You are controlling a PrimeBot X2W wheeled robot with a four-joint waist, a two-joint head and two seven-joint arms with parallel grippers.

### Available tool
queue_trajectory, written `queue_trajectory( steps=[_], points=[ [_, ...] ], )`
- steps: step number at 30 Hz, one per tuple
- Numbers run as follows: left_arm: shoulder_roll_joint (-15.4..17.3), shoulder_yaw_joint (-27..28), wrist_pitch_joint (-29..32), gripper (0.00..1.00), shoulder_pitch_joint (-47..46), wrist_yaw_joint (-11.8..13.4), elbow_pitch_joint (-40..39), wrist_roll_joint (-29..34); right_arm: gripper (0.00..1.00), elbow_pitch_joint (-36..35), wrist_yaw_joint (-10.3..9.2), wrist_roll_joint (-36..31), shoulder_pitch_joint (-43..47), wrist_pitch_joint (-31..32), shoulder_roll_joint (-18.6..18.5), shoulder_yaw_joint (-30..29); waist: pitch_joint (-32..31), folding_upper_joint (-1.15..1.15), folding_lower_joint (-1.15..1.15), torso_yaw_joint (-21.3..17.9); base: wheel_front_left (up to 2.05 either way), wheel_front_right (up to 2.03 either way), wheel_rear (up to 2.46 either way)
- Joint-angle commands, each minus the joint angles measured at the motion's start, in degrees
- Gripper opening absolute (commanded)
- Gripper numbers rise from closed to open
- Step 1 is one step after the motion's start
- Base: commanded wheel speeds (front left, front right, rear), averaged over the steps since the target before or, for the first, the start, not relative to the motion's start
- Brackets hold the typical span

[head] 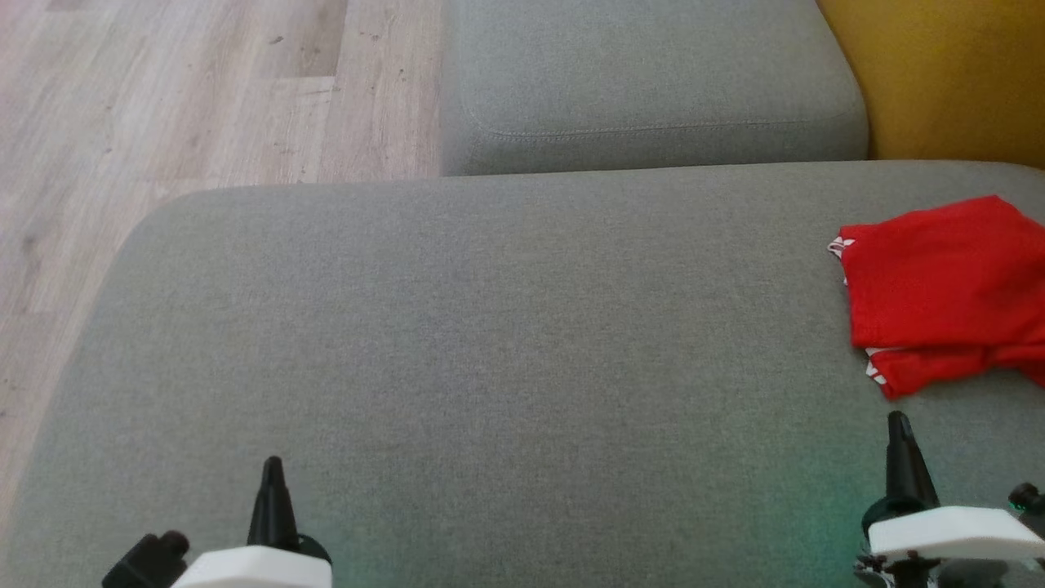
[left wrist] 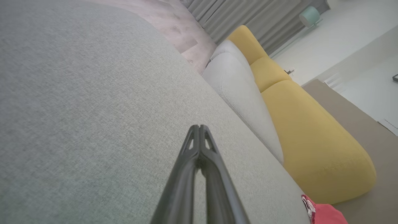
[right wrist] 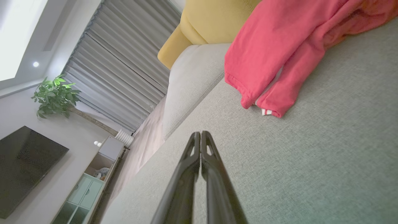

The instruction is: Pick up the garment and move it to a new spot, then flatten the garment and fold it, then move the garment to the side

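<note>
**Fig. Red garment and both arms over the grey seat cushion.**

The red garment (head: 939,286) is shown lying at the right edge of the grey seat cushion (head: 490,343), partly cut off by the head view's border. It lies compact and layered, with white-striped trim showing at its inner corners. The upper layer is fairly smooth, while a rumpled band runs along the side nearest the robot.

The left gripper (head: 273,467) is held over the cushion's near left part and the right gripper (head: 898,425) over its near right part, just short of the garment. The jaws of both are pressed together, and nothing is pinched.

The scene is judged to fit two stages — a garment folded and set aside, or one lying loosely doubled and waiting to be picked up — so no move is settled. As to handling, the soft cloth is judged likely to slump and open if lifted by one layer; the rumpled band would need smoothing for a clean fold.

Containers: beyond the cushion's far end, in the right wrist view, a pale cabinet (right wrist: 93,177) is seen with an open compartment — its contents are too small to be named.
</note>
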Motion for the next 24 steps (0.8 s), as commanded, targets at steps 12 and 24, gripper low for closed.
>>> queue_trajectory(
  steps=[12,24],
  points=[
    [0.74,4.11,2.15,0.00,-4.64,-1.75,-1.36,-8.70,0.00,-1.56,0.25,9.57,-4.64,2.25,-0.29,-0.21,0.87,0.00,0.00,-0.41,0.00,0.00,0.00],
    [0.74,6.31,4.14,0.00,-6.10,-3.04,-1.18,-16.39,0.00,-1.40,0.29,18.02,-6.37,4.23,-0.33,-0.83,1.71,0.00,0.00,-0.80,0.00,0.00,0.00]
  ],
)
